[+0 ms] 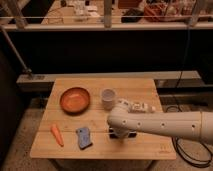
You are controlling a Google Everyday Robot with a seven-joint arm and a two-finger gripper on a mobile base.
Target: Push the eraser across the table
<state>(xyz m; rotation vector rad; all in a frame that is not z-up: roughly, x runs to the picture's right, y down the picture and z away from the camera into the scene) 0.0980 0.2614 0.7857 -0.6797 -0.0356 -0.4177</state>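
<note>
The light wooden table [145, 145] fills the middle of the camera view. My white arm reaches in from the right and bends down to the table's front middle. The gripper [120, 134] sits low at the tabletop, mostly hidden by the arm's elbow. Dark shapes show just under and beside the gripper; only small parts of them are visible, and I cannot tell whether they belong to the gripper or whether it touches anything there.
An orange bowl [75, 99] sits at the left. A white cup [107, 97] stands in the middle and a white printed bottle [139, 106] lies to its right. An orange carrot [56, 134] and a blue-grey spongy block [84, 137] lie front left. Cables lie on the floor at right.
</note>
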